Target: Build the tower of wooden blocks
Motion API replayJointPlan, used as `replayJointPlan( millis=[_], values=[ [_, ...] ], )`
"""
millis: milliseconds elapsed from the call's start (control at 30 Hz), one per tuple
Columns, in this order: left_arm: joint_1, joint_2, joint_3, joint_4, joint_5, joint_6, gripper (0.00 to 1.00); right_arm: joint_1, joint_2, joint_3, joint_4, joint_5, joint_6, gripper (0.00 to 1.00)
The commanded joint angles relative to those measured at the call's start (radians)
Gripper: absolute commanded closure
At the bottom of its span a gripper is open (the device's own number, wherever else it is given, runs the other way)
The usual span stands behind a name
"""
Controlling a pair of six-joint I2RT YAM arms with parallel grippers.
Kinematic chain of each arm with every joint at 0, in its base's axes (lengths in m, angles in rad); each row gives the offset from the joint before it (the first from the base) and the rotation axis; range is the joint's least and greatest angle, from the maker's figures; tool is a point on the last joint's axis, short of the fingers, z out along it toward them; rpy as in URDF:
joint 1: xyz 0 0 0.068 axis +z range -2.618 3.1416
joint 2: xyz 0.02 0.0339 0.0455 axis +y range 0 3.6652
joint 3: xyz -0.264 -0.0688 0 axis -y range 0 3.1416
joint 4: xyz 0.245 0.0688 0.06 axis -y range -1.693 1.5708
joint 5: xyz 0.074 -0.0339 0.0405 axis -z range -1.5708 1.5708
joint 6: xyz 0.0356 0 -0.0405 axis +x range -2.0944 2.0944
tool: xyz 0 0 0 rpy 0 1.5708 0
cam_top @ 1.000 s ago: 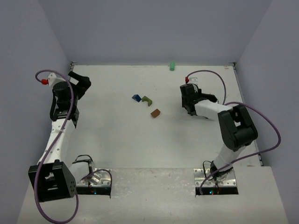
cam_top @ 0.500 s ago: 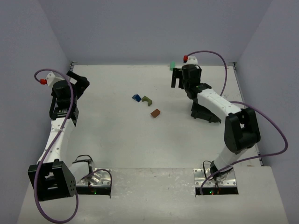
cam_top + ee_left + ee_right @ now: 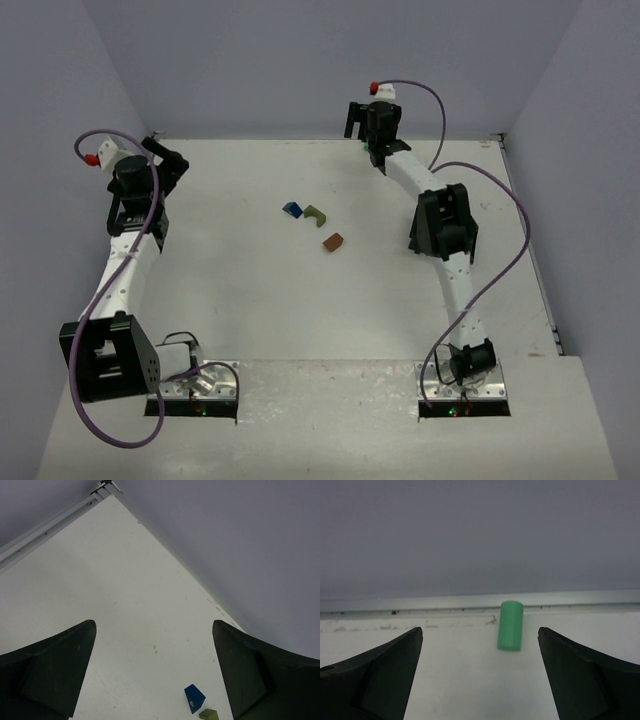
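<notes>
Three small blocks lie apart mid-table: blue [image 3: 292, 209], olive [image 3: 316, 213] and brown-orange [image 3: 333, 241]. They do not form a stack. The mint-green cylinder [image 3: 510, 625] sits by the back rail; in the top view only a sliver [image 3: 372, 150] shows under the right arm. My right gripper [image 3: 479, 630] [image 3: 364, 122] is open and empty, with the cylinder just ahead, nearer its right finger. My left gripper [image 3: 154, 625] [image 3: 165, 160] is open and empty at the far left. It looks towards the blue block [image 3: 194, 698] and the olive block [image 3: 209, 714].
Grey walls close the table [image 3: 250, 290] at the back and on both sides. A metal rail [image 3: 420, 604] runs along the back edge. The right arm's elbow [image 3: 443, 222] hangs over the table's right half.
The right arm has swung from the right middle of the table out to the back edge, up to the green cylinder. The left gripper shifted slightly. The blocks have not moved.
</notes>
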Motion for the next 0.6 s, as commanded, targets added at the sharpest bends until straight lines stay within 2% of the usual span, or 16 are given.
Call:
replayJointPlan(
  millis=[0,100,400,567],
  values=[
    [0.004,0.019,0.048,0.074,-0.024,-0.002,0.0,-0.003,0.251,0.285,0.255,0.065,-0.11,0.01],
    [0.005,0.036,0.042,0.09,-0.03,-0.008,0.0,-0.013,0.31,0.273,0.401,0.073,-0.094,0.01],
    [0.003,0.056,0.046,0.09,-0.062,-0.025,0.0,-0.042,0.381,0.273,0.402,0.064,-0.021,0.04],
    [0.005,0.051,0.052,0.076,-0.068,-0.025,0.0,-0.042,0.391,0.246,0.421,0.047,0.033,0.17]
  ],
)
